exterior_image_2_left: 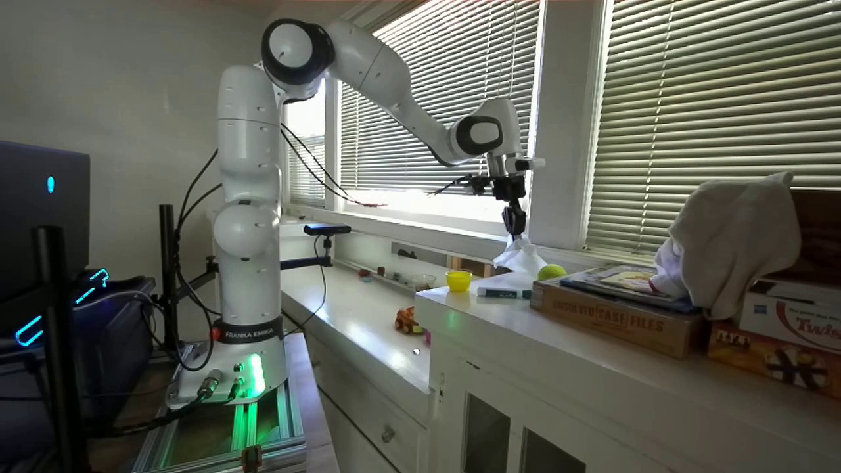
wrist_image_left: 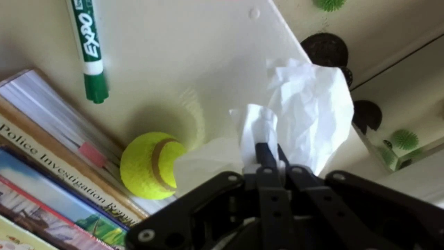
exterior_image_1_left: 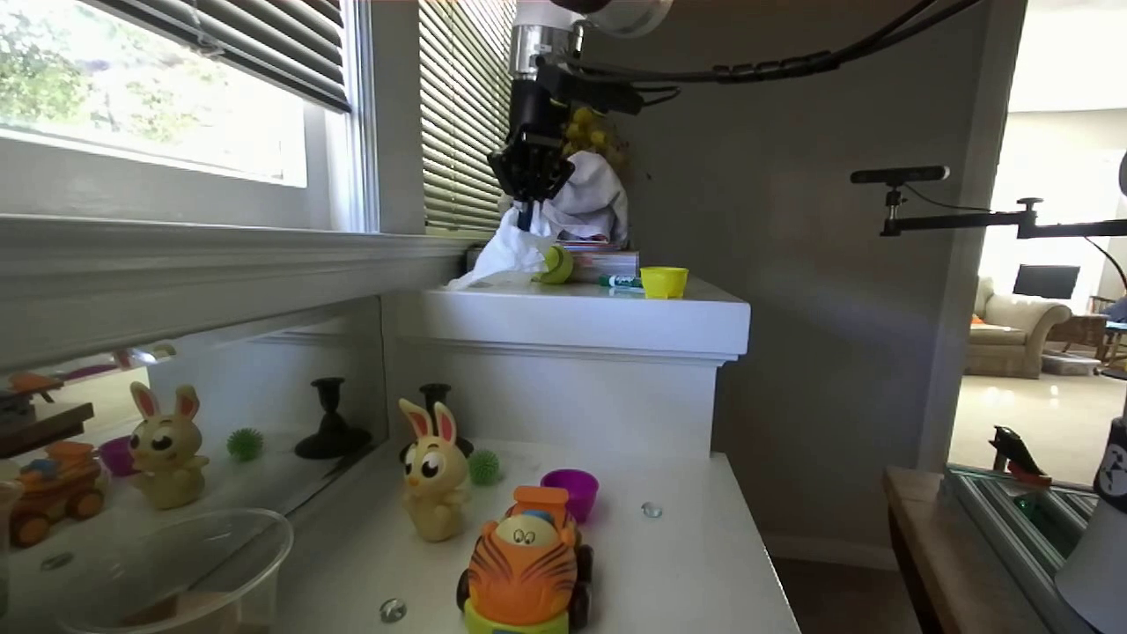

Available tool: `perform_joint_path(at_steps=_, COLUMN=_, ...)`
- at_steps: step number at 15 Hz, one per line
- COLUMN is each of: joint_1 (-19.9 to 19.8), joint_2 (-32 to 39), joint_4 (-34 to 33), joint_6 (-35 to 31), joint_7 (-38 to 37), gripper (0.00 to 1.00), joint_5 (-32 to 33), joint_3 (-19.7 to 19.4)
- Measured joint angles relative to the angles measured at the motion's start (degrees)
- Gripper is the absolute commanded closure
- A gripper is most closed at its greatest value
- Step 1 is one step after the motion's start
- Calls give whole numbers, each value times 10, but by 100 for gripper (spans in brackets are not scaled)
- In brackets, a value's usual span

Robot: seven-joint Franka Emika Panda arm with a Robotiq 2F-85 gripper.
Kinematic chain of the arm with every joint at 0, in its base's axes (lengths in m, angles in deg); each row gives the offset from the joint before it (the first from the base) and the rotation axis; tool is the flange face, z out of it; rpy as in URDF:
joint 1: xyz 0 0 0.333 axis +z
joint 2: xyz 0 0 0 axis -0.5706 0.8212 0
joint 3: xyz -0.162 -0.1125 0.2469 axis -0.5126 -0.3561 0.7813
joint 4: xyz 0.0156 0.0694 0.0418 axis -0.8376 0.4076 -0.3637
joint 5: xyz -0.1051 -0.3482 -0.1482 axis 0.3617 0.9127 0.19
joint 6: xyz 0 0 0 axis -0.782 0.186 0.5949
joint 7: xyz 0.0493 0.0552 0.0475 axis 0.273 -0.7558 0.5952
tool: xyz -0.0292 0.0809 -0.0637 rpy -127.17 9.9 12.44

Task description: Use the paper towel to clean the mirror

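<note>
The paper towel (wrist_image_left: 308, 104), white, thin and crumpled, hangs from my gripper (wrist_image_left: 272, 152), whose fingers are shut on a pinched fold of it. In both exterior views the gripper (exterior_image_1_left: 525, 216) points down over the raised white ledge, with the towel (exterior_image_2_left: 521, 256) spread below the fingertips. Its lower edge rests on the ledge's top. The mirror (exterior_image_1_left: 264, 370) stands along the back of the lower counter, reflecting toys, apart from the towel. Part of the mirror (wrist_image_left: 412, 100) also shows at the right of the wrist view.
Beside the towel lie a tennis ball (wrist_image_left: 149, 166), a green marker (wrist_image_left: 89, 45) and stacked books (wrist_image_left: 62, 173); a yellow cup (exterior_image_1_left: 664, 282) shares the ledge. On the lower counter stand a bunny (exterior_image_1_left: 433, 484), an orange toy car (exterior_image_1_left: 524, 563), a candlestick (exterior_image_1_left: 436, 396) and a clear cup (exterior_image_1_left: 264, 546).
</note>
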Motion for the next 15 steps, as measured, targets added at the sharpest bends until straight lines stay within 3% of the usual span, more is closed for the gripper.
perform_joint_path(at_steps=7, joint_1=-1, joint_2=43, joint_4=3, joint_6=4, joint_7=2, gripper=100, joint_5=-16, joint_3=-5)
perform_joint_path(at_steps=8, joint_1=-1, joint_2=48, joint_4=3, joint_6=4, joint_7=2, gripper=74, joint_5=-16, joint_3=-6)
perform_joint_path(at_steps=10, joint_1=-2, joint_2=54, joint_4=3, joint_6=4, joint_7=2, gripper=67, joint_5=-16, joint_3=-8)
perform_joint_path(at_steps=15, joint_1=0, joint_2=42, joint_4=-4, joint_6=12, joint_7=7, gripper=32, joint_5=-16, joint_3=-8)
